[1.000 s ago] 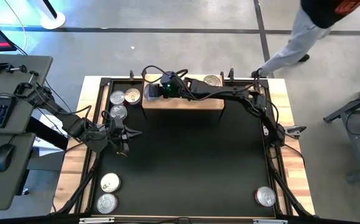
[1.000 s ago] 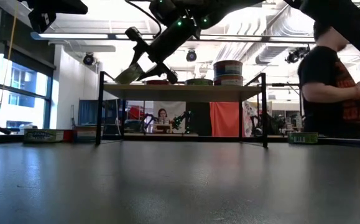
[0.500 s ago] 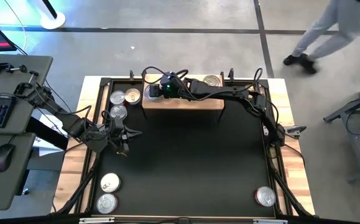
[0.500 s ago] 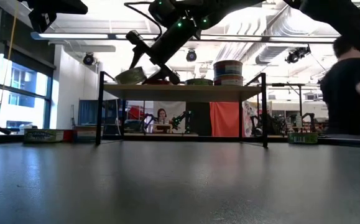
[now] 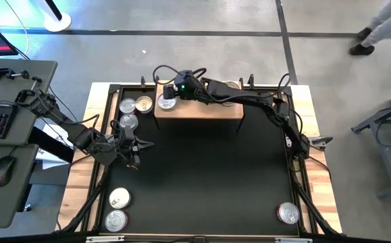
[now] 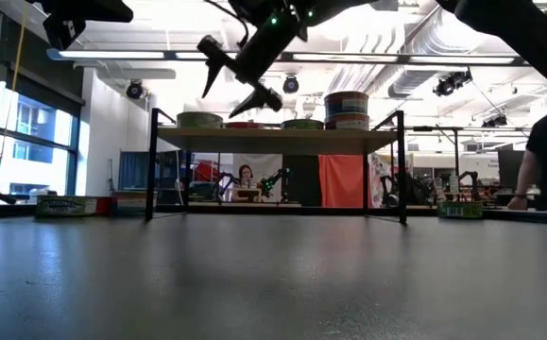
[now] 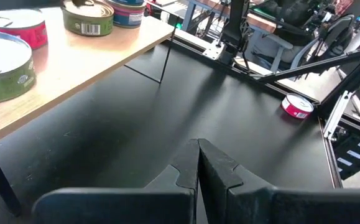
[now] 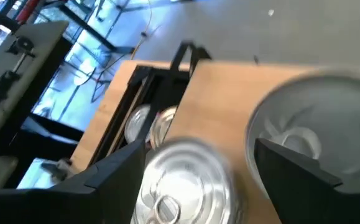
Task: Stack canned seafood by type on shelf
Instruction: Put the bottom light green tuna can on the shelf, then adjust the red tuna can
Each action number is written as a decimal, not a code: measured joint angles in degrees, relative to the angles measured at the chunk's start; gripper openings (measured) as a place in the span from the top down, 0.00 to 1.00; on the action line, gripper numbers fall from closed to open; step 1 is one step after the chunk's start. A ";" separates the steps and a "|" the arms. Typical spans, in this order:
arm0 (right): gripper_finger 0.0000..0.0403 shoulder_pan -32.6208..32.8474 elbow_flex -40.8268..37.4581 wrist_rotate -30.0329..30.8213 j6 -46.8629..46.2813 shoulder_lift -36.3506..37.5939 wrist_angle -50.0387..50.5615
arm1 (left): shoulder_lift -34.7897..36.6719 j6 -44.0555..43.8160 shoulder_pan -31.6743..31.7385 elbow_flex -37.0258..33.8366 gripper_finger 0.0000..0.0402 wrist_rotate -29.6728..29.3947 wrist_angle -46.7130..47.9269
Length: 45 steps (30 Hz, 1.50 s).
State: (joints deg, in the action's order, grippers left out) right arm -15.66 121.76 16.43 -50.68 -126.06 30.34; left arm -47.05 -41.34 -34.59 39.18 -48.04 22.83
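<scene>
The wooden shelf (image 5: 198, 110) stands at the mat's far edge. A silver-lidded can (image 5: 167, 102) sits flat on its bottom on the shelf's left end (image 6: 199, 119). My right gripper (image 6: 235, 76) hangs open just above and to the right of that can and touches nothing. In the right wrist view (image 8: 199, 151) its fingers stand on either side of the can (image 8: 180, 177), above it. More cans stand on the shelf, among them a stack (image 6: 347, 109). My left gripper (image 5: 133, 145) waits shut above the mat's left side (image 7: 198, 163).
Three cans (image 5: 127, 105) (image 5: 143, 104) (image 5: 128, 122) lie on the mat left of the shelf. Two more (image 5: 119, 198) (image 5: 115, 219) sit at the near left, and one (image 5: 288, 213) at the near right. A person stands beyond the table's far right.
My right gripper has opened and let go of the can, then risen and drawn back a little toward the right. The can, held tilted over the shelf's left end a second ago, now sits flat on the shelf.
</scene>
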 joint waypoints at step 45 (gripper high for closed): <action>1.00 -5.78 11.56 -4.93 21.24 -4.04 24.93 | 0.01 -5.60 0.09 0.02 1.00 -6.60 -0.48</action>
State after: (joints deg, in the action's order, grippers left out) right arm -21.44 133.32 11.50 -29.45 -130.10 55.27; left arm -47.04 -46.94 -34.50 39.20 -54.64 22.35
